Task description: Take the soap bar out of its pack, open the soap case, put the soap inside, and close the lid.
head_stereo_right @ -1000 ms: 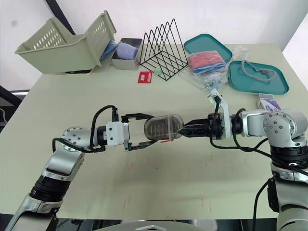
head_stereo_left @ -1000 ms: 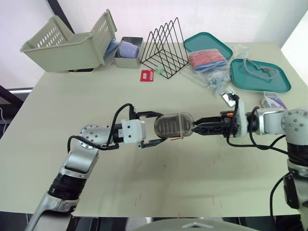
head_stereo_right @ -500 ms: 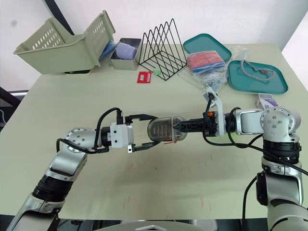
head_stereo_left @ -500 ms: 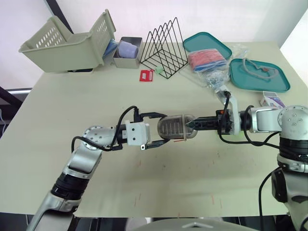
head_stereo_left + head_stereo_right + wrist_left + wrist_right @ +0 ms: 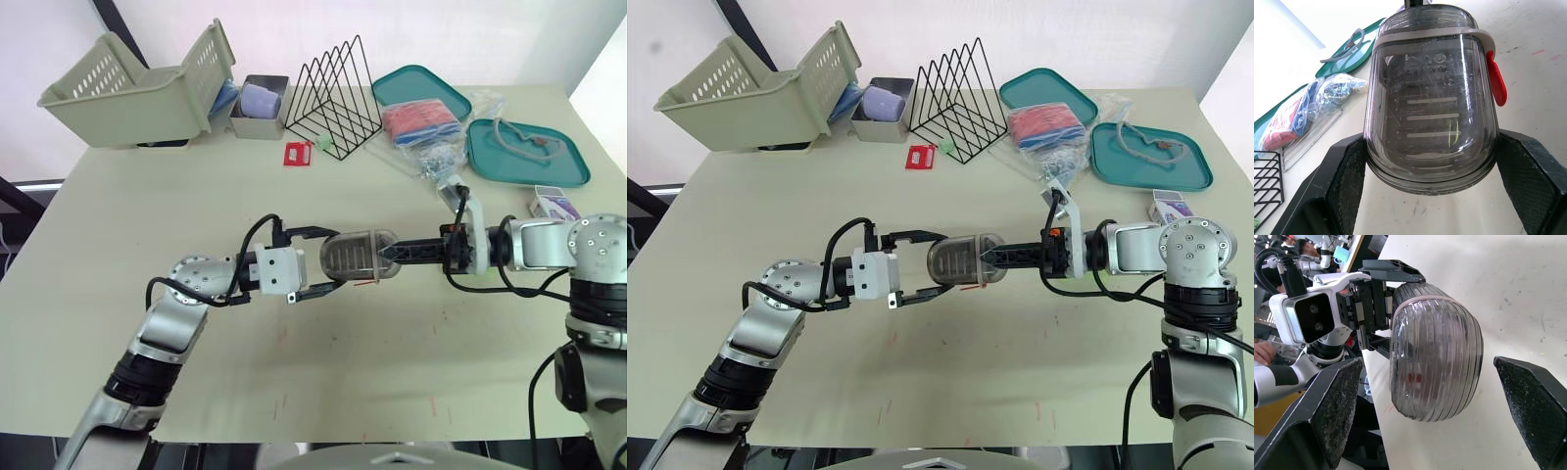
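The soap case (image 5: 358, 257), a smoky see-through oval box with a red latch (image 5: 1497, 78), hangs just above the middle of the table. My left gripper (image 5: 328, 262) is shut on the soap case, one black finger (image 5: 1344, 181) on each side. From the right, my right gripper (image 5: 388, 253) reaches the case's rounded far end. In the right wrist view its fingers (image 5: 1334, 401) stand wide apart, open on either side of the case (image 5: 1435, 367). The soap pack (image 5: 555, 206), a small purple and white box, lies by the table's right edge.
Along the back stand a green basket (image 5: 137, 88), a grey bin (image 5: 261, 106) and a black wire rack (image 5: 338, 93). Two teal trays (image 5: 529, 152) and plastic bags (image 5: 426, 127) lie at the back right. A small red item (image 5: 298, 153) lies near the rack.
My right gripper has moved left until its tips reach the end of the soap case. The left gripper keeps its hold, with the case shifted slightly.
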